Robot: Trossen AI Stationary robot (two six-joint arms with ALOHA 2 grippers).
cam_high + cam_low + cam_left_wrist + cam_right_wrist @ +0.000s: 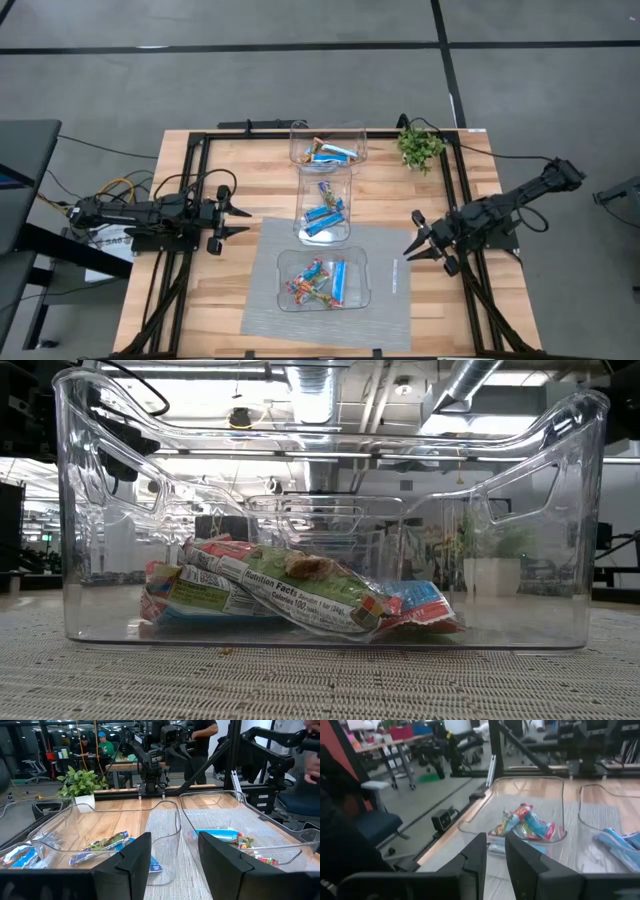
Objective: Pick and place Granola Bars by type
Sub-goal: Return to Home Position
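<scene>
While left and right jaws gape empty, clear bins (358, 258) between them hold the Granola Bars (322, 282).

Bins (520, 510): clear glossy plastic, smooth. Bar wrappers (290, 590): shiny crinkled film. Desk (225, 295): smooth matt wood planks, w/ rough woven cloth mat (320, 685) on it.

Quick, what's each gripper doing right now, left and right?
Left gripper: fingers open, holding nothing.
Right gripper: fingers open, holding nothing.
</scene>
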